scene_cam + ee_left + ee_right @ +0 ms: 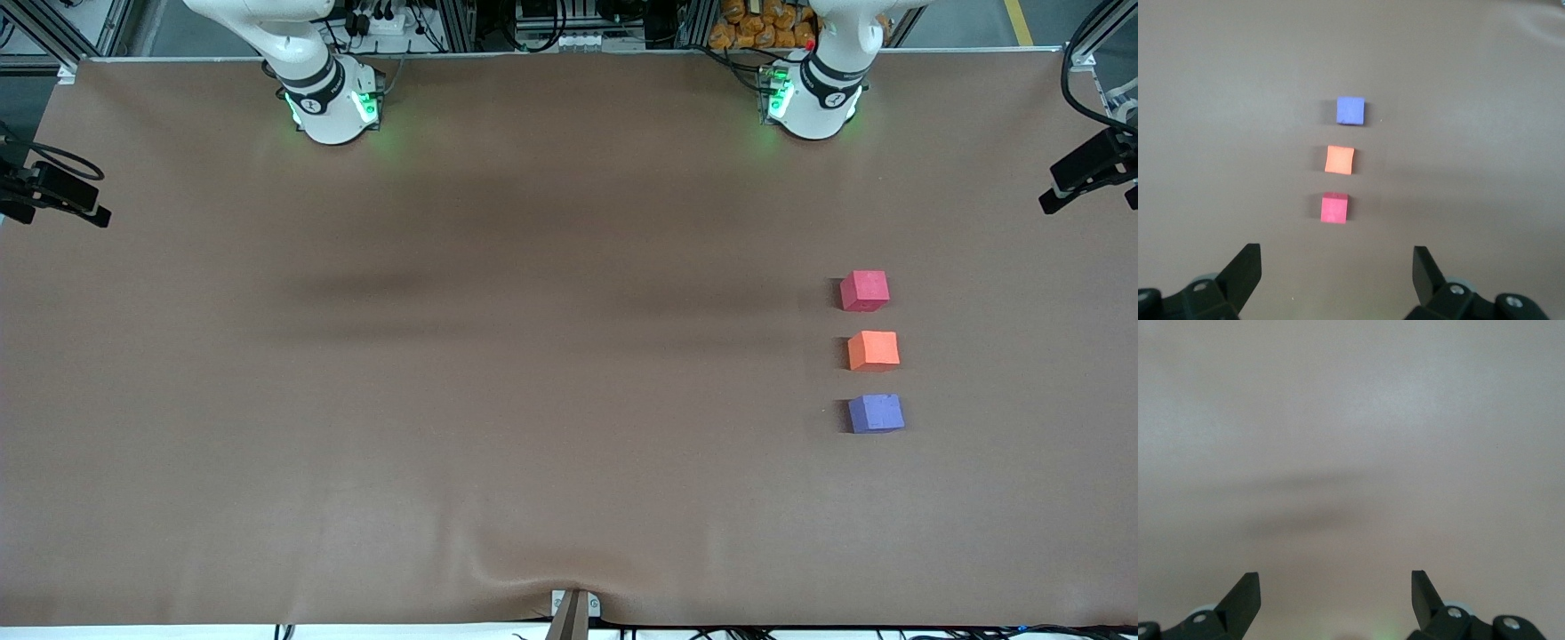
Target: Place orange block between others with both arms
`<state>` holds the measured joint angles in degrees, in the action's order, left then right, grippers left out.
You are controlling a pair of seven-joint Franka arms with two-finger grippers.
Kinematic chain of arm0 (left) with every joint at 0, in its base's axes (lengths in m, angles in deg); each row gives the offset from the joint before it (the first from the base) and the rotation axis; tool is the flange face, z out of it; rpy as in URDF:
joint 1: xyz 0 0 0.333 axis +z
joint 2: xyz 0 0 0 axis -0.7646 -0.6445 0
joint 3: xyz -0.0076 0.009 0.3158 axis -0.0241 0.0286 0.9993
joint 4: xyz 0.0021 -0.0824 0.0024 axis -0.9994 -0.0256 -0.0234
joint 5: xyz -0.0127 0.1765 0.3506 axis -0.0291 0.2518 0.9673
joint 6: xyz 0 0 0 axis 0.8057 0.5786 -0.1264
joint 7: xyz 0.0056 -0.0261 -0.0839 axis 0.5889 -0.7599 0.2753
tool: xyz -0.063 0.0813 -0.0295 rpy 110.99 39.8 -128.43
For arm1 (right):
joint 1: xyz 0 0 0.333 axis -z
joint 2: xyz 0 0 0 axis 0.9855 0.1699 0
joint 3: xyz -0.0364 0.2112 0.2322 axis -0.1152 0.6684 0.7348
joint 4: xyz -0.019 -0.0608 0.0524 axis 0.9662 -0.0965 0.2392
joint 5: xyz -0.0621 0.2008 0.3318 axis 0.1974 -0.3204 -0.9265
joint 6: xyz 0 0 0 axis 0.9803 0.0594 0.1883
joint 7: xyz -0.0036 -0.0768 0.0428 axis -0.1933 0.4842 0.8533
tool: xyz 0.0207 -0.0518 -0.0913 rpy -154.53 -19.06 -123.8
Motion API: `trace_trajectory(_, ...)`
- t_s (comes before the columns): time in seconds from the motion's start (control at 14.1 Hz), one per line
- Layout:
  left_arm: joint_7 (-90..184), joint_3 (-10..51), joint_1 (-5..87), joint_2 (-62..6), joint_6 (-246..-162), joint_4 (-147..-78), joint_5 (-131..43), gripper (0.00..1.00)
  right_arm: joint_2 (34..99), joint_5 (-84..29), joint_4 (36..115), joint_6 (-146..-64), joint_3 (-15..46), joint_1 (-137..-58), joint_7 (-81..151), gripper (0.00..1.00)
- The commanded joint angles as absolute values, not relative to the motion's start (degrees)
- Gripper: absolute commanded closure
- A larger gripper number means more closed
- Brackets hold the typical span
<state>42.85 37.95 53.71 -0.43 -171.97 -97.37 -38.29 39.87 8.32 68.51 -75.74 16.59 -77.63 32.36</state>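
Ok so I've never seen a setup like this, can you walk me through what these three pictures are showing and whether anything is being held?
These are two white jointed robot arms bolted along one edge of a brown covered table. The wide picture comes from a high camera facing them; their green-lit bases and black grippers show there. The other two pictures come from cameras on each arm's wrist, looking down past its own two fingers.

Toward the left arm's end lie three small foam cubes in a row: a pinkish-red cube, a bright orange cube between, and a blue cube nearest the front camera.

The left end effector hangs open above them, holding nothing. The right end effector is open over bare table, also empty.
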Motion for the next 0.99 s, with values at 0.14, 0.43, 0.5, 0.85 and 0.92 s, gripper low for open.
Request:
trace_trajectory(0.14, 43.78, 44.04, 46.89, 1.98, -170.45, -101.18, -38.64, 0.00, 40.86, 8.56, 67.12, -75.40, 16.79, -77.76, 31.45, 0.00)
trace_trajectory(0.43, 43.60, 43.60, 46.80, 5.23, -169.66, -103.64, -36.44, 0.00, 40.86, 8.56, 67.12, -75.49, 16.79, -77.76, 31.45, 0.00)
trace_trajectory(0.5, 43.43, 43.34, 46.71, 5.50, -169.39, -103.74, -36.35, 0.00, 40.86, 8.56, 67.12, -75.49, 16.79, -77.76, 31.45, 0.00)
trace_trajectory(0.85, 43.60, 38.95, 47.06, 4.97, -169.39, -103.04, -31.17, 0.00, 40.86, 8.56, 67.12, -75.49, 16.79, -77.85, 31.45, 0.00)
trace_trajectory(0.92, 43.60, 38.86, 46.98, 4.97, -169.48, -103.04, -31.25, 0.00, 40.86, 8.56, 67.12, -75.49, 16.79, -77.76, 31.45, 0.00)
